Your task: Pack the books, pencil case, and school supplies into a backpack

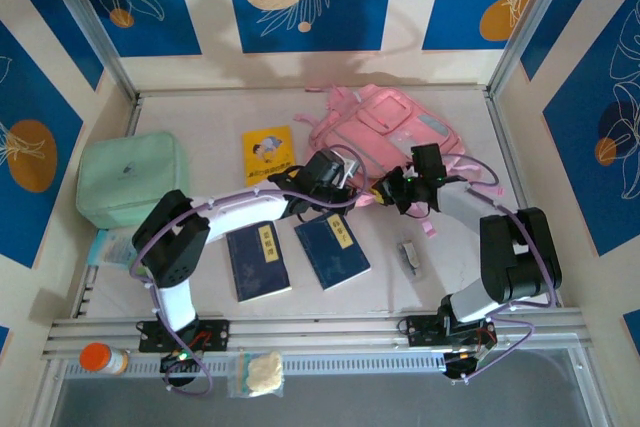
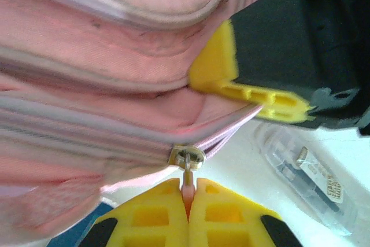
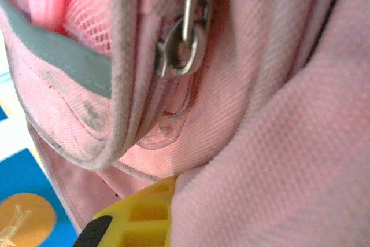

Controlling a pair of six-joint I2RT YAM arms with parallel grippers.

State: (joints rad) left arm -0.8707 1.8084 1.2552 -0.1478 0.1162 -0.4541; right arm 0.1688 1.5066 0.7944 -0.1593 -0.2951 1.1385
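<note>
The pink backpack [image 1: 392,129] lies at the back of the table. My left gripper [image 2: 189,192] is shut on the pink pull tab of a zipper, just below its metal slider [image 2: 187,157]; from above the left gripper [image 1: 357,185] sits at the backpack's near left edge. My right gripper [image 1: 392,191] faces it and is shut on backpack fabric [image 3: 272,160], which drapes over one yellow finger [image 3: 139,218]. A yellow book [image 1: 268,154] and two navy books [image 1: 258,260] [image 1: 332,250] lie flat. The small grey school supplies item [image 1: 410,255] rests right of them. The teal pencil case [image 1: 110,245] is at the left.
A large mint-green zip case [image 1: 130,179] stands at the left. An orange-capped bottle [image 1: 100,358] and a small clear bag [image 1: 258,372] lie beyond the near rail. Metal frame posts bound both sides of the table.
</note>
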